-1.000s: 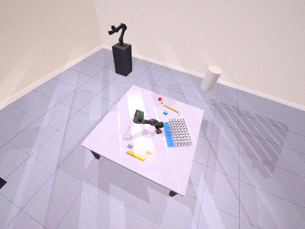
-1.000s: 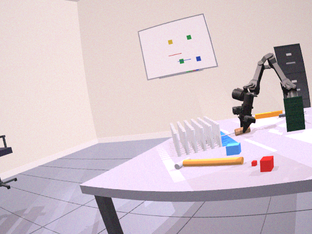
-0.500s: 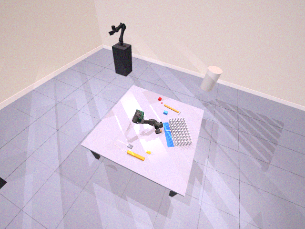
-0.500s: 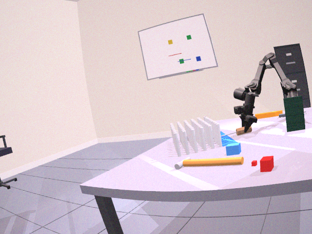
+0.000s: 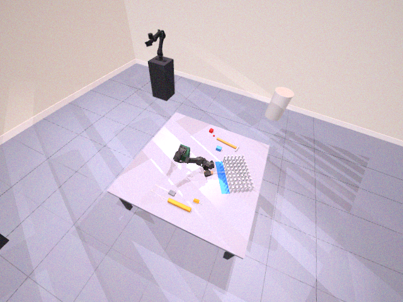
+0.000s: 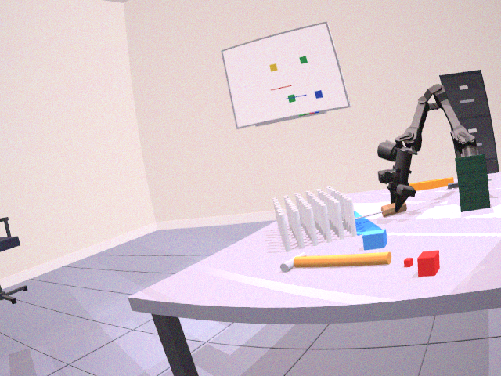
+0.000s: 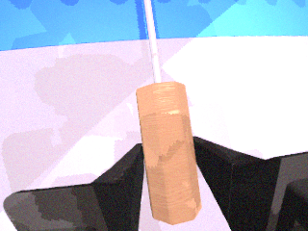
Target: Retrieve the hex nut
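The jaws are shut tight on the tool's wooden handle (image 5: pixel 212 172) (image 6: pixel 387 210) (image 7: pixel 169 154), one black side on each side of it. Its thin rod (image 6: pixel 371 214) (image 7: pixel 153 55) pokes out past the jaws, over the blue strip (image 5: pixel 223 184) (image 6: pixel 369 227) (image 7: pixel 72 24), toward the white spacers (image 5: pixel 238 175) (image 6: pixel 313 218). I can't see the little nut, so I can't tell where it is.

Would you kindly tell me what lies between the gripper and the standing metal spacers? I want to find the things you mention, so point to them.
The blue taped strip (image 5: pixel 222 182) (image 6: pixel 369 227) (image 7: pixel 96 21), with the held tool's thin rod above it, in the top and exterior views.
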You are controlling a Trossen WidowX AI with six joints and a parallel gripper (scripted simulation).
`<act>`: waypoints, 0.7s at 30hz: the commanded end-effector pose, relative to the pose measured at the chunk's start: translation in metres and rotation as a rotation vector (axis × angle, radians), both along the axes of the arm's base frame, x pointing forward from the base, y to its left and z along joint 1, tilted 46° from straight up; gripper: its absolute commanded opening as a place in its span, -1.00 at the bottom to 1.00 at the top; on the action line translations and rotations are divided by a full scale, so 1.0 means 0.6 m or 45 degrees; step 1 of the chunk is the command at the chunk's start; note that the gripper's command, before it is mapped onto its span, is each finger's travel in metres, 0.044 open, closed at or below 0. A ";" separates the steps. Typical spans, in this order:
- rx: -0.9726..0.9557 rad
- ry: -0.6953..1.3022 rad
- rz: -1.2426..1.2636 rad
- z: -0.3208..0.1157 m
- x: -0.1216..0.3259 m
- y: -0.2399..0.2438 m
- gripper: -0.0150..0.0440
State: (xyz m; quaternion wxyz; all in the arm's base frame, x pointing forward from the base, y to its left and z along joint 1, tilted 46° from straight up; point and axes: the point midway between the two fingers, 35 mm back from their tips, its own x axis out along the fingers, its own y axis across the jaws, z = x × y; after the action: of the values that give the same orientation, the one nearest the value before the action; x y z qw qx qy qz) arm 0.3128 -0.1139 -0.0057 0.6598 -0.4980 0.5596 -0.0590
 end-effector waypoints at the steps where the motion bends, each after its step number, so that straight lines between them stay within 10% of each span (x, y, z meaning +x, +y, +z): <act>1: 0.004 -0.001 0.007 0.001 -0.004 0.000 -0.49; 21: 0.004 0.000 0.007 0.008 -0.021 -0.007 -0.49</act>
State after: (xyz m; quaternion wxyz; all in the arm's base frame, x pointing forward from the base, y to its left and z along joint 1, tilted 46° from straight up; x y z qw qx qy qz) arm 0.3017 -0.1183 -0.0013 0.6595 -0.4980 0.5600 -0.0589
